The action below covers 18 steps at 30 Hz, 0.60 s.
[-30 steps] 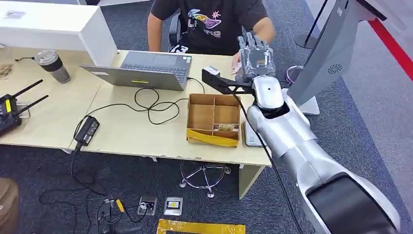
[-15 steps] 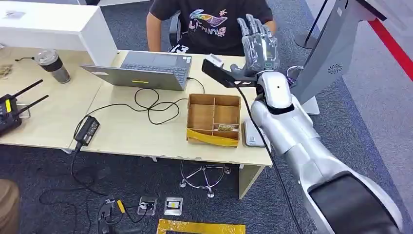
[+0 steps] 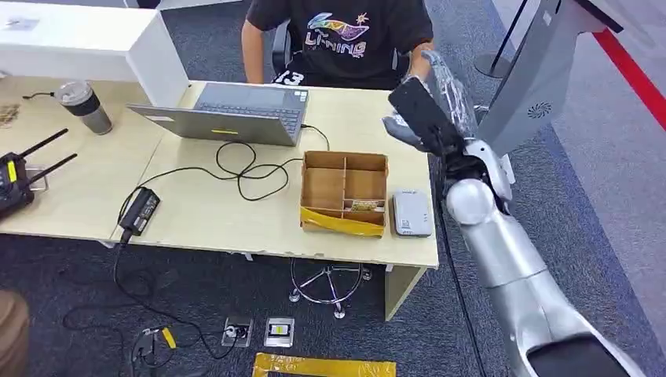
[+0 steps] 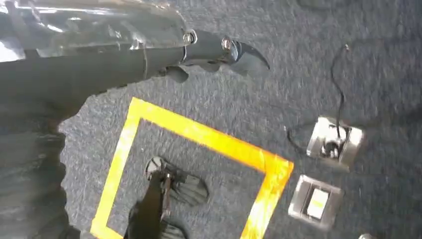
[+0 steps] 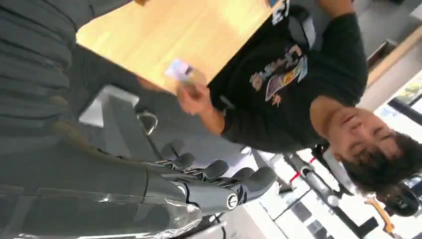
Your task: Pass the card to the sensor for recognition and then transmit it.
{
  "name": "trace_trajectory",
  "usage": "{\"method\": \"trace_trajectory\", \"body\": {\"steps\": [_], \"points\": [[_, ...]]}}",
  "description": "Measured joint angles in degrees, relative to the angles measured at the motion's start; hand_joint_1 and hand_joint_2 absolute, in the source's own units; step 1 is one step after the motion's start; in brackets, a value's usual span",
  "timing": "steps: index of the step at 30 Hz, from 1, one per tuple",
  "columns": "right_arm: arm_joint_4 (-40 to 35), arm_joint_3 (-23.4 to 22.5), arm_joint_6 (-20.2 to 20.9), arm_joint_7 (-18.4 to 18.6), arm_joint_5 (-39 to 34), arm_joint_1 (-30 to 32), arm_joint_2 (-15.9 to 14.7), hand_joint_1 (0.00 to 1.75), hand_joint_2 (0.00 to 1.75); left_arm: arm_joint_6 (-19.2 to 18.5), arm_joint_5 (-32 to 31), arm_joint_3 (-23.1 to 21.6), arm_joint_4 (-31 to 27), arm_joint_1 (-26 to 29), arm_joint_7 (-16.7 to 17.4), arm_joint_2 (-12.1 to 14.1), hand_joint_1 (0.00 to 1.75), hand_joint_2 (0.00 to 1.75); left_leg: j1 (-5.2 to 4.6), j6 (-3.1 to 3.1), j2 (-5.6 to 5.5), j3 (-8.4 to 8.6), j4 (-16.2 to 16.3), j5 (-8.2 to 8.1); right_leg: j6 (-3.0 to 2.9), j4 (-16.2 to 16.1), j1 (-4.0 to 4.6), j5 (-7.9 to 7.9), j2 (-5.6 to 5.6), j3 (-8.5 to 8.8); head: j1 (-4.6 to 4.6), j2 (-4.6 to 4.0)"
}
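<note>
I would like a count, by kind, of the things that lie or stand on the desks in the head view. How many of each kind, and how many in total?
Laptop: 1
Cardboard box with compartments: 1
Grey card sensor: 1
Power adapter: 1
Lidded cup: 1
Black radio unit with antennas: 1
White box: 1
Total: 7

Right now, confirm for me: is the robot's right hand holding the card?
No: in the right wrist view the right hand holds nothing, while the card is in the person's hand over the desk.
</note>
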Motion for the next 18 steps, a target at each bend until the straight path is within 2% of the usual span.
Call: {"method": "trace_trajectory", "body": {"steps": [4, 8, 12, 18], "points": [[-13.95, 0.0, 3.85, 2.47, -2.69, 6.72, -3.21, 0.0, 1.75, -0.04, -0.24, -0.02, 0.0, 0.58, -0.02, 1.09, 0.0, 1.75, 0.01, -0.01, 0.02, -0.02, -0.02, -0.02, -0.01, 0.0, 0.01, -0.02, 0.0, -0.02, 0.02, 0.0], [-26.08, 0.7, 7.67, 3.68, -1.73, 12.32, -5.12, 0.0, 1.75, -0.07, -0.85, -0.02, 0.0, 0.52, 0.07, 1.66, 0.0, 1.75, 0.02, -0.03, 0.07, -0.02, -0.03, -0.04, -0.01, 0.0, 0.02, -0.02, 0.01, 0.0, 0.04, 0.0], [-33.06, 3.41, 10.27, 3.66, 0.43, 15.95, -5.71, 0.0, 1.75, -0.11, -0.92, -0.02, 0.0, 0.32, 0.07, 1.75, 0.0, 1.75, 0.02, -0.04, 0.08, 0.0, -0.03, -0.03, -0.01, 0.0, 0.02, -0.02, 0.04, 0.03, 0.02, 0.0], [-37.22, 8.56, 11.61, 3.28, 5.0, 19.48, -5.84, 0.0, 1.75, -0.63, -1.49, -0.02, 0.0, -0.15, 0.07, 1.49, 0.0, 1.75, 0.02, -0.04, 0.07, -0.01, -0.04, -0.02, -0.01, 0.0, 0.02, -0.02, 0.02, 0.04, 0.02, 0.0]]}}
